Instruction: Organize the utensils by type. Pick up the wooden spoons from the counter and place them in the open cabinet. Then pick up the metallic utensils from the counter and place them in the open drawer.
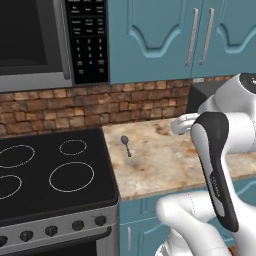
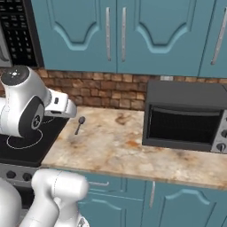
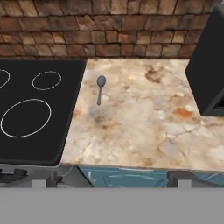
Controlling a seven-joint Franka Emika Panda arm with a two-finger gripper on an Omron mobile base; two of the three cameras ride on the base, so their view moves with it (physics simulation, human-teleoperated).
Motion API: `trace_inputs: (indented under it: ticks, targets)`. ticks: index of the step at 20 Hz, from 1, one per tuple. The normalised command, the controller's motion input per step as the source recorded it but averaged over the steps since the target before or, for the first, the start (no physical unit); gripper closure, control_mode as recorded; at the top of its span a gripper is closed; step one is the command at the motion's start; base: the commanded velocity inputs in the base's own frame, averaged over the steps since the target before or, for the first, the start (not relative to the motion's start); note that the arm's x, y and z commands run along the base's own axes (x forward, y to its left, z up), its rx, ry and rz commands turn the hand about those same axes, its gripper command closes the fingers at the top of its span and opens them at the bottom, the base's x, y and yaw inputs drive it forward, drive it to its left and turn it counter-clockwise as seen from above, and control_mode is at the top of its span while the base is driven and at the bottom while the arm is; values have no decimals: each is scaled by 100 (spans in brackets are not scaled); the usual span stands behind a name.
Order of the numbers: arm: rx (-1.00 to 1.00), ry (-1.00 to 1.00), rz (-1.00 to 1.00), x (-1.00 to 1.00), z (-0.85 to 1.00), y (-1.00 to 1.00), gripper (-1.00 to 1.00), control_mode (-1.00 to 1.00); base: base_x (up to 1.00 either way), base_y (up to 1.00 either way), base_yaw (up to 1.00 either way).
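A short dark-grey metal spoon [image 1: 126, 145] [image 2: 80, 124] [image 3: 100, 89] lies on the beige marbled counter [image 1: 165, 160] [image 2: 115, 146] [image 3: 144, 127]. It is close to the stovetop edge, with its round bowl toward the brick wall. My gripper [image 3: 116, 179] hangs open above the counter's front edge with nothing between its fingers. The spoon is ahead of it and a little to the left, well apart from the fingertips [image 3: 52, 179]. The wooden spoons, the open cabinet and the open drawer are out of view.
A black stovetop [image 1: 50, 170] [image 2: 17, 146] [image 3: 30, 113] borders the counter on the left. A dark toaster oven [image 2: 186, 117] [image 3: 210, 65] stands at the right. A microwave [image 1: 30, 40] and shut teal wall cabinets [image 2: 115, 31] hang above. A brick wall closes the back.
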Motion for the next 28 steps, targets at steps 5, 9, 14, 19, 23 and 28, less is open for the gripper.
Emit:
trace_inputs:
  ticks: [5, 9, 14, 19, 23, 28]
  targets:
    - [0, 0, 0, 0, 0, 0, -100, 100, 63, 8, 4]
    - [0, 0, 0, 0, 0, 0, -100, 100, 45, 2, 2]
    - [0, 0, 0, 0, 0, 0, -100, 100, 16, 2, 0]
    - [0, 0, 0, 0, 0, 0, -100, 100, 1, 0, 0]
    - [0, 0, 0, 0, 0, 0, -100, 100, 15, 0, 0]
    - [-5, 3, 0, 23, -32, 6, -100, -100, 6, 0, 0]
